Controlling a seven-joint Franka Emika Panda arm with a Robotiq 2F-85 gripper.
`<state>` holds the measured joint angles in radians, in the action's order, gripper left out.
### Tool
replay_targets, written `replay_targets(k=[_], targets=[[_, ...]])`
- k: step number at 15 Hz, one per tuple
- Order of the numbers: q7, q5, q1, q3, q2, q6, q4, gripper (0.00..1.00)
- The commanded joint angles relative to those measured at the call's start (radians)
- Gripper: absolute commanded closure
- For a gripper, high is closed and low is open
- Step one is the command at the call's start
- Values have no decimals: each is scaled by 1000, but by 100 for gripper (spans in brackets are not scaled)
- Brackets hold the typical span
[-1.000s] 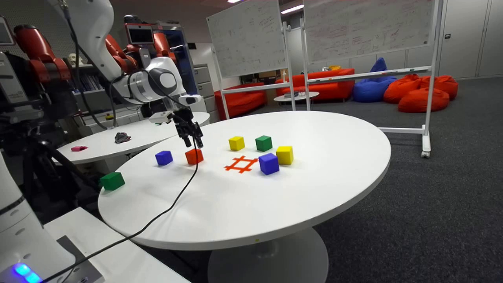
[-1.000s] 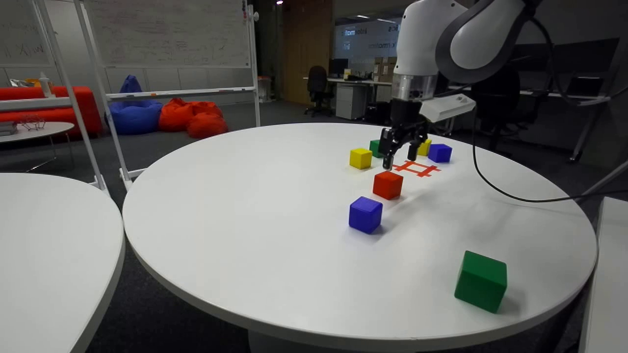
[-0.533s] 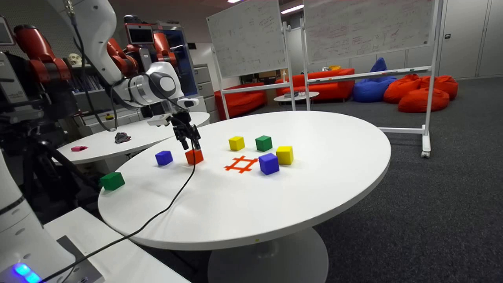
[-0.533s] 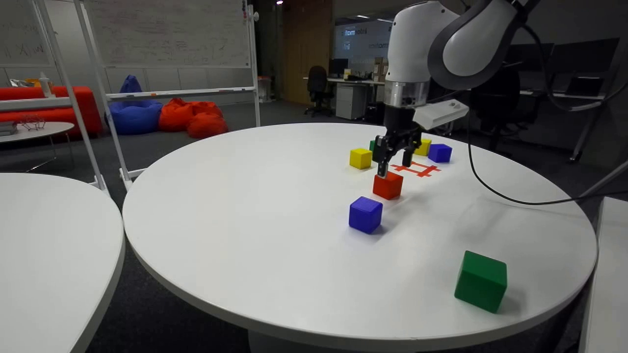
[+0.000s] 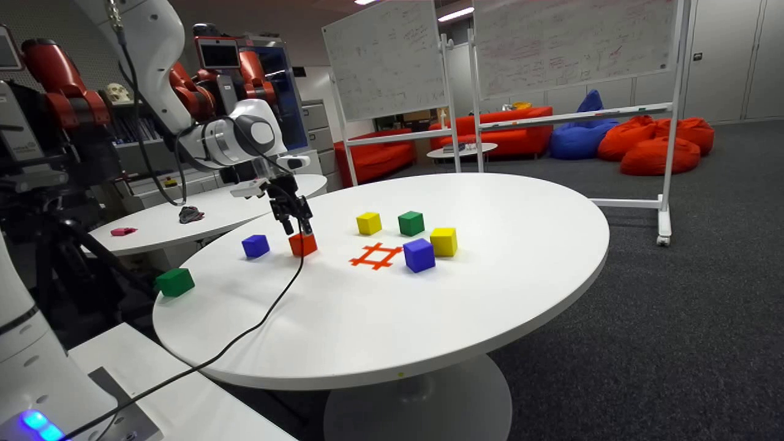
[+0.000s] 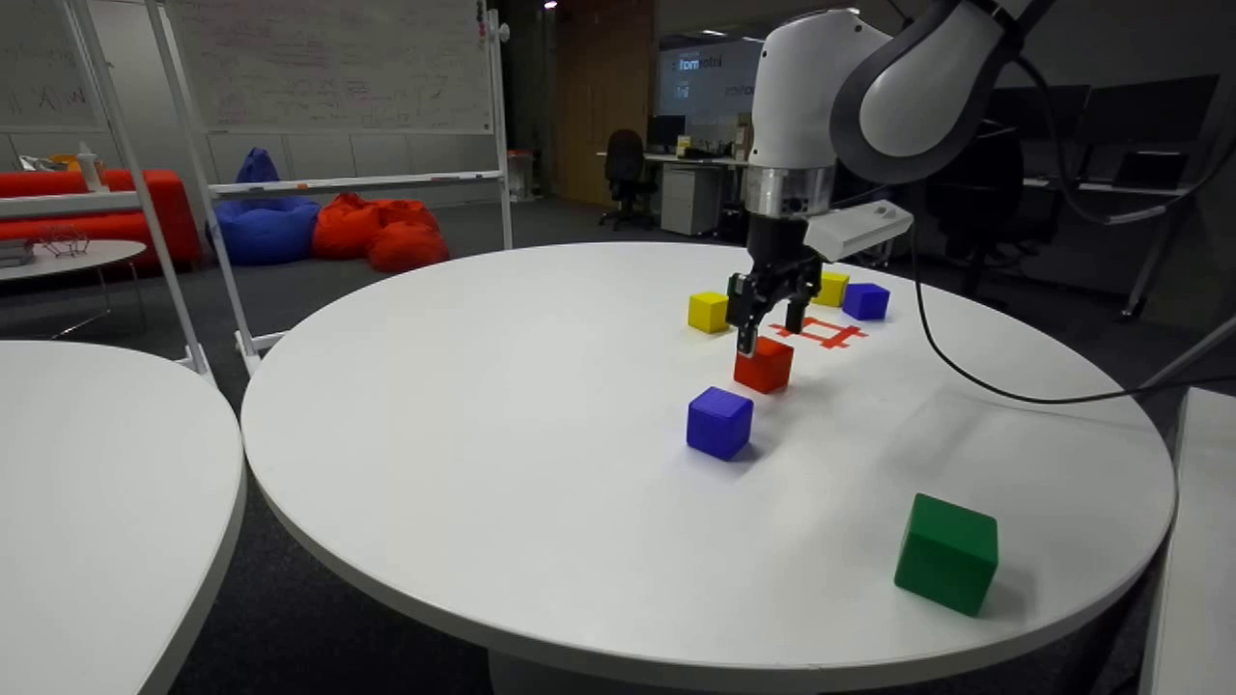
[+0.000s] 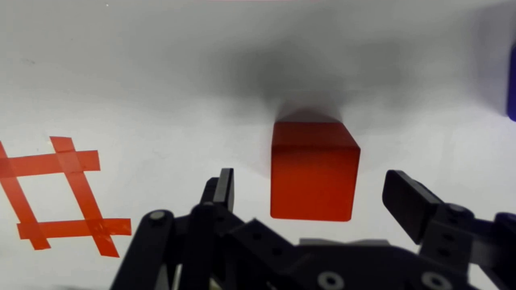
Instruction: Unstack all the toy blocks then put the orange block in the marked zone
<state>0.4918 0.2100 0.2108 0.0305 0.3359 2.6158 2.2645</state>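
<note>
In the wrist view, your gripper (image 7: 310, 187) lines up over the orange block (image 7: 314, 183), jaws spread wide to either side of it and nothing held. The block lies a touch nearer the finger (image 7: 407, 201) at the right of that view, so shift that way before squeezing; otherwise one pad may shove it first. Its sides look nearly parallel to the pads, so little twist seems needed. A blue block (image 7: 512, 84) shows at the right edge, the marked zone (image 7: 56, 197) off to the left.

In an exterior view, the near fingertip (image 6: 746, 340) overlaps only the block's upper corner, and whether they touch is unclear. Sink straight down until the pads sit around mid-block, stop short of the white table (image 6: 483, 483), then squeeze gently. A black cable (image 6: 1048, 402) hangs off to the side; leave it slack as you lift.

In an exterior view, the toy blocks (image 5: 369, 223) all stand singly, so the unstacking looks done. Carry level to the zone and mind the other blue block (image 5: 419, 255) just beside it when you set down.
</note>
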Motion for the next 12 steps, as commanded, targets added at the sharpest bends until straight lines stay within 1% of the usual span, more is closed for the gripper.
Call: replay_targets(k=[1, 9, 10, 12], targets=[[-13, -13, 14, -18, 2, -5, -2, 0], [-45, -42, -6, -17, 20, -14, -20, 0], [-15, -22, 12, -26, 5, -2, -1, 0], [-15, -22, 13, -26, 7, -2, -1, 0]])
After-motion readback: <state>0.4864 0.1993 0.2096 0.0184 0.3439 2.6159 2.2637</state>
